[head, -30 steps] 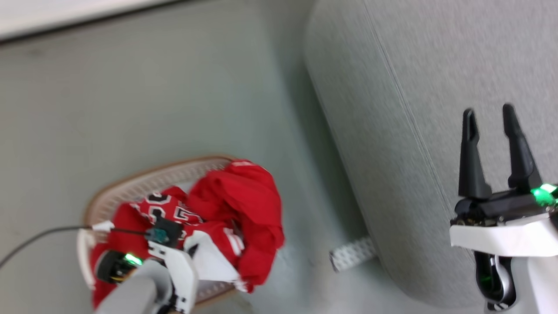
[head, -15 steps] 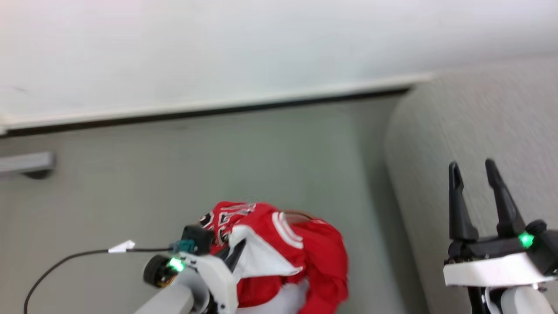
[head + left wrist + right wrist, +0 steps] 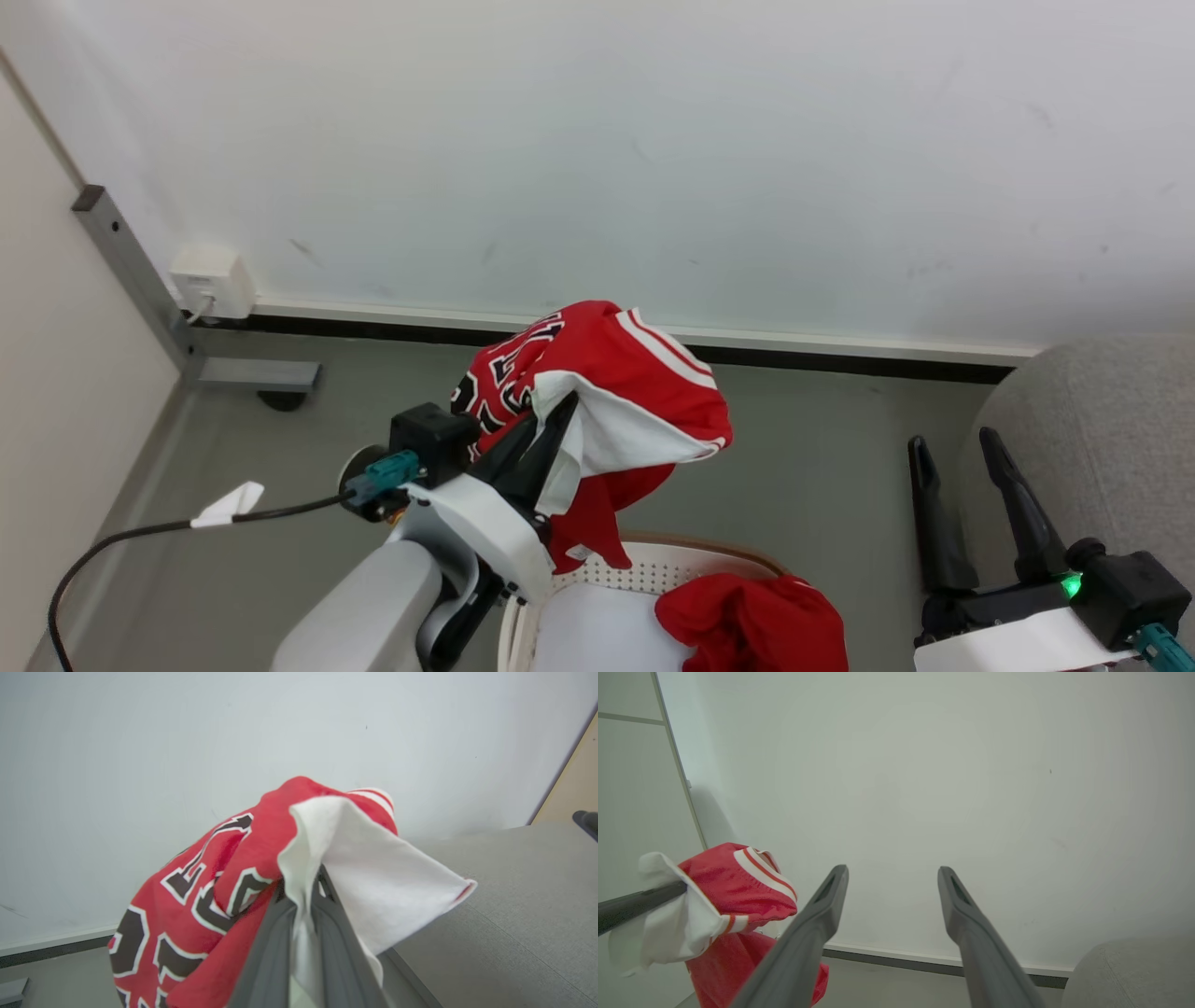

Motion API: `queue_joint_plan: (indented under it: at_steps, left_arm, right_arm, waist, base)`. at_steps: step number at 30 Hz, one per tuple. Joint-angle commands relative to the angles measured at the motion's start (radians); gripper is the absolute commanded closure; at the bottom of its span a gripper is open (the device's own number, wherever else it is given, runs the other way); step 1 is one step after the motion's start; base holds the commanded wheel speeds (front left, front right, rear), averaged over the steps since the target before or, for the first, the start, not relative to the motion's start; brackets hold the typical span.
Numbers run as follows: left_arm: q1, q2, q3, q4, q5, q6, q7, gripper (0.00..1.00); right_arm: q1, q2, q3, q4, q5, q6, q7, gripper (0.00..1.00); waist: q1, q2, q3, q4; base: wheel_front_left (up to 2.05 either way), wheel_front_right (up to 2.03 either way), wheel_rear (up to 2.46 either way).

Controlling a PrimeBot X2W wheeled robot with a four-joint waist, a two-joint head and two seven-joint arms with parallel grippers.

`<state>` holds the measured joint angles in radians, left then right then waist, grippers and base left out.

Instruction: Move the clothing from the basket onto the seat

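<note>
While clamped between the left fingers [image 3: 527, 453], jersey [image 3: 607, 364]: hanging in air above the basket [image 3: 709, 546], white lining outward.
Plain red garment [image 3: 756, 621]: bunched inside the basket's right side.
Left fingers: pressed together on the jersey's lining.
Right fingers [image 3: 936, 523]: spread apart, holding nothing, just beside the sofa [image 3: 1102, 420].
Basket: on grey floor [image 3: 822, 448], left of sofa.

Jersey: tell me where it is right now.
In the head view the jersey hangs centre-frame, pinched by the left gripper, up above the basket. The sofa is off to its right.
</note>
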<state>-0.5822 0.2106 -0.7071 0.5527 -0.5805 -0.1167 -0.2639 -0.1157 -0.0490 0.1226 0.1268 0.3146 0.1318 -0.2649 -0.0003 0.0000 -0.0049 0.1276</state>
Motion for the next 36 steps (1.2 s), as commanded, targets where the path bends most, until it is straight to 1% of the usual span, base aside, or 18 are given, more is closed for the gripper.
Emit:
queue_joint_plan:
  at_steps: [1,8,13,18,28,32,36]
  left_arm:
    - [0.015,0.009,0.008,-0.017,0.008,0.003,-0.001,1.0]
    - [-0.028,0.01,0.016,-0.151,0.033,0.014,0.007,1.0]
    - [-0.046,0.019,0.009,-0.244,0.046,0.028,0.031,1.0]
    - [-0.033,0.025,0.004,-0.323,0.037,0.044,0.061,1.0]
    - [-0.019,0.028,-0.011,-0.381,0.034,0.062,0.085,1.0]
    - [-0.017,0.025,-0.018,-0.393,0.031,0.063,0.09,1.0]
    - [-0.015,0.011,-0.04,-0.411,0.03,0.056,0.098,1.0]
  right_arm:
    - [0.016,-0.003,0.004,0.004,0.011,-0.002,0.001,0.0]
    - [0.018,-0.003,0.081,0.032,0.019,-0.002,0.001,0.0]
    - [0.005,-0.003,0.135,0.045,0.01,-0.002,0.001,0.0]
    - [-0.012,-0.002,0.172,0.05,-0.003,-0.002,0.001,0.0]
    - [-0.034,-0.003,0.27,0.1,-0.028,-0.002,0.001,0.0]
    - [-0.07,-0.003,0.337,0.153,-0.018,-0.002,0.001,0.0]
    - [-0.128,-0.003,0.414,0.233,0.01,-0.002,0.001,0.0]
  waist:
    - [0.0003,0.0,-0.023,0.028]
    - [0.0003,0.0,-0.038,0.067]
    - [0.0003,0.0,-0.046,0.081]
    - [0.0003,0.0,-0.054,0.088]
    - [0.0003,0.0,-0.067,0.097]
    - [0.0003,0.0,-0.065,0.102]
    - [0.0003,0.0,-0.065,0.119]
  base:
    - [0.0,0.0,0.0]
    - [0.0,0.0,0.0]
    - [0.0,0.0,0.0]
    - [0.0,0.0,0.0]
    - [0.0,0.0,0.0]
    - [0.0,0.0,0.0]
    - [0.0,0.0,0.0]
